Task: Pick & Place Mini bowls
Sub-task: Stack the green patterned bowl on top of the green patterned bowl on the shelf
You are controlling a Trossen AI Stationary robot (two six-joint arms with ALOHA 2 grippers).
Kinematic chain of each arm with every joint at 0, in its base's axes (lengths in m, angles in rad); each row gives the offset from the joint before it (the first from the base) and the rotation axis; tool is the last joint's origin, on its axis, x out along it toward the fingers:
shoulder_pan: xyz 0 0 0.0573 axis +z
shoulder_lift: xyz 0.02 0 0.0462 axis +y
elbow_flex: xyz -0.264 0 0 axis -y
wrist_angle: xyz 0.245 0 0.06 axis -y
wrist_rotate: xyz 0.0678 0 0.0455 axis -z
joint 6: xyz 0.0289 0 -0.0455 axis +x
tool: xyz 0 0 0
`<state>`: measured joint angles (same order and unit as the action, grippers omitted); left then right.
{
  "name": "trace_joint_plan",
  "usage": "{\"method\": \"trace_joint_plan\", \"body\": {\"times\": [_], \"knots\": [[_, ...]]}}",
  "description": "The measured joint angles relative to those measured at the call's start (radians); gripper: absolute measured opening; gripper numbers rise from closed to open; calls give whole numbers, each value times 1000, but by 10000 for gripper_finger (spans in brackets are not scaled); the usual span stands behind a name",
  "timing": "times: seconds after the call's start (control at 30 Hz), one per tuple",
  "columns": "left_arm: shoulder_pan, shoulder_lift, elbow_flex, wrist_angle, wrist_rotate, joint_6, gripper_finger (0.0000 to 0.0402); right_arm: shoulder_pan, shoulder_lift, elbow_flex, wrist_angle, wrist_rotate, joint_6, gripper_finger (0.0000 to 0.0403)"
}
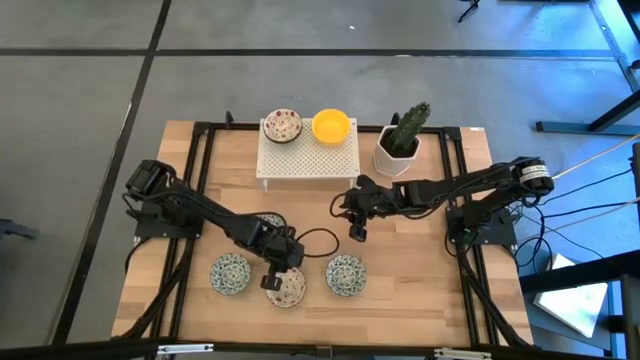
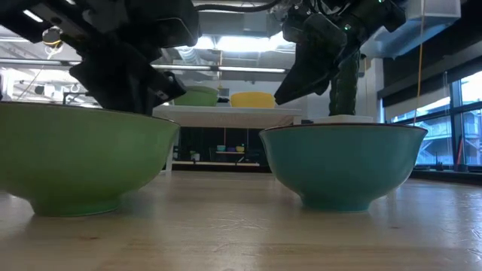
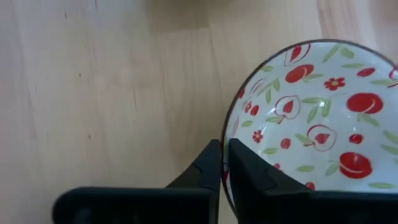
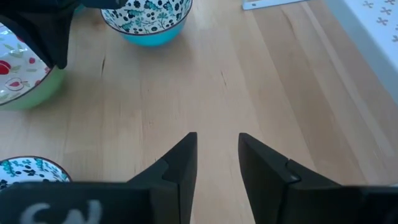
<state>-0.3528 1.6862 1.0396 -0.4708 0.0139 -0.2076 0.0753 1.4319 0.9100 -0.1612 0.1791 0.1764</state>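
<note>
1. Left gripper (image 1: 272,283) pinches the rim of the red-fruit-patterned white mini bowl with green outside (image 3: 311,118), front centre of the wooden table (image 1: 420,290); jaws narrow, rim between them
2. Right gripper (image 4: 216,155) hovers mid-table, fingers slightly parted, holding nothing
3. Judgement: lift straight up, keep the bowl level, clear the neighbouring blue-patterned bowls (image 1: 346,275) before heading to the white perforated rack (image 1: 310,155)

The bench (image 4: 261,81) shows pale, matt wood with fine grain. The red-patterned bowl (image 3: 311,118) looks like glossy glazed ceramic, as does the teal bowl (image 2: 343,162). The fingers (image 4: 180,168) are matt black plastic. The rack (image 1: 310,150) is white and perforated.
</note>
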Motion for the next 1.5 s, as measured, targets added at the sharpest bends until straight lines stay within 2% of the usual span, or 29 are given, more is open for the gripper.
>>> {"method": "trace_joint_plan", "body": {"times": [0.57,1.5], "knots": [[8,0,0,34,-50,-15,18,0,0,0,0,-26,7,118],[8,1,-1,38,-73,-8,19,17,0,0,-1,-25,9,118]]}}
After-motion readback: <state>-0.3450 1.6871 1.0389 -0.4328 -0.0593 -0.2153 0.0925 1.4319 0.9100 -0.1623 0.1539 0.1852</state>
